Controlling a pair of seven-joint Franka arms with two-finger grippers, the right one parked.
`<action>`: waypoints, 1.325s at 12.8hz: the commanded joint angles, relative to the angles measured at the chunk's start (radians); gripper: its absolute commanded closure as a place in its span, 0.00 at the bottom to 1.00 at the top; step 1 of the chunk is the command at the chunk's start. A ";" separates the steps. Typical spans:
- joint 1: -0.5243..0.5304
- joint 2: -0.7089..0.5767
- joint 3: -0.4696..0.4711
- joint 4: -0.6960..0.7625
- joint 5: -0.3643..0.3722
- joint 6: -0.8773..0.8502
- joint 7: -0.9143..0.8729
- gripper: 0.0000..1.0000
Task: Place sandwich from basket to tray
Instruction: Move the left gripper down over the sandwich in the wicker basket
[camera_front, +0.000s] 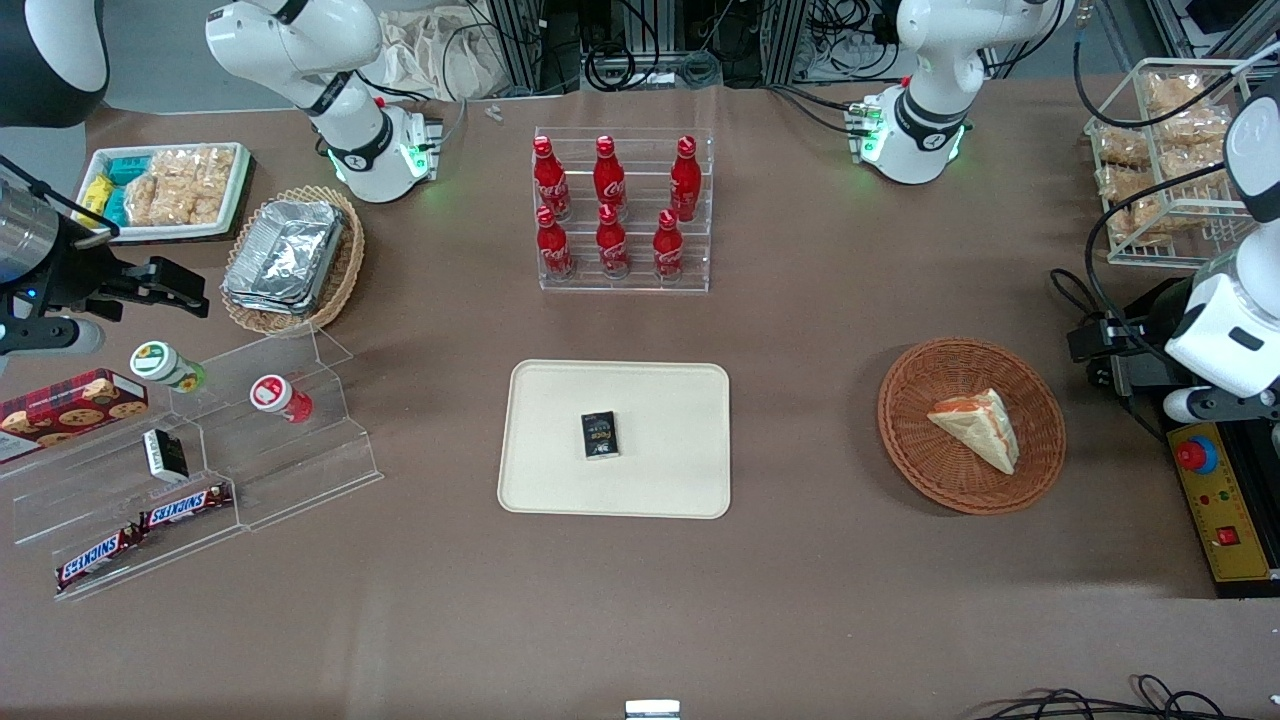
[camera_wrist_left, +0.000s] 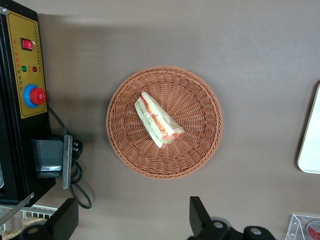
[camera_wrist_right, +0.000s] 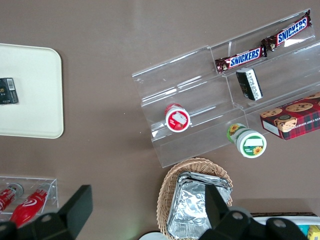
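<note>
The sandwich (camera_front: 978, 428) (camera_wrist_left: 157, 120), a clear-wrapped white wedge with red and green filling at its edge, lies in the round reddish-brown basket (camera_front: 920, 470) (camera_wrist_left: 200, 150). The cream tray (camera_front: 615, 490) (camera_wrist_left: 311, 145) lies mid-table, toward the parked arm from the basket, with a small black box (camera_front: 600, 435) on it. My left gripper (camera_front: 1108, 350) (camera_wrist_left: 132, 220) hangs above the table just outside the basket's rim, toward the working arm's end. It is open, its fingers wide apart, with nothing between them.
A black and yellow control box (camera_front: 1222, 500) (camera_wrist_left: 30, 95) with a red button and loose cables (camera_wrist_left: 75, 170) sits next to the basket at the working arm's end. A clear rack of red bottles (camera_front: 620, 210) stands farther from the front camera than the tray.
</note>
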 joint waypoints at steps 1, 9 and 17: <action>-0.023 0.023 0.019 0.035 -0.002 0.000 0.012 0.00; 0.020 0.069 0.027 -0.240 -0.079 0.351 -0.280 0.00; 0.025 0.135 0.030 -0.520 -0.065 0.742 -0.727 0.00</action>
